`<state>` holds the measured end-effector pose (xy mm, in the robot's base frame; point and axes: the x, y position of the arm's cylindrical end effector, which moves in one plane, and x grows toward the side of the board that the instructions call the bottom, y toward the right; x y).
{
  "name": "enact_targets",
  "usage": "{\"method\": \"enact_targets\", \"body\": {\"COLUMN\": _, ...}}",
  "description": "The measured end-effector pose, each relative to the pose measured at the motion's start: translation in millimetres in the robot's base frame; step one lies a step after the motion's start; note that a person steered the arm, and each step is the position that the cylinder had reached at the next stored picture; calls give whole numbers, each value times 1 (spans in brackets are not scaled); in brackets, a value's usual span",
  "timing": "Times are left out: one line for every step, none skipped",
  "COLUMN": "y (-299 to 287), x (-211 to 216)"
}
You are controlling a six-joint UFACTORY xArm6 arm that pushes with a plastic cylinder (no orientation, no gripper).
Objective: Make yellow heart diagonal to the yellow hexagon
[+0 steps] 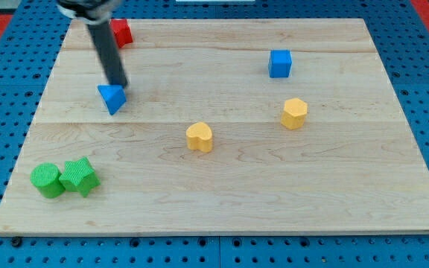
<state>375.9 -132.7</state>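
Note:
The yellow heart [199,137] lies near the board's middle. The yellow hexagon [294,113] lies to its right and a little higher. My rod comes down from the view's top left, and my tip [119,85] sits at the top edge of the blue triangle [112,98], far to the left of both yellow blocks.
A red block [121,33] lies at the top left, partly behind the rod. A blue cube [280,63] lies at the upper right. A green cylinder [47,181] and a green star [79,176] touch each other at the bottom left. The wooden board [222,212] lies on a blue pegboard.

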Motion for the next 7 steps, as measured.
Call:
{"method": "enact_targets", "body": {"y": -31, "x": -21}}
{"method": "enact_targets", "body": {"y": 75, "x": 12}}
{"method": "enact_targets", "body": {"y": 101, "x": 113}}
{"method": "enact_targets", "body": {"y": 81, "x": 158}}
{"method": "enact_targets", "body": {"y": 55, "x": 184}}
{"method": "enact_targets", "body": {"y": 134, "x": 222}}
{"method": "enact_targets", "body": {"y": 118, "x": 181}}
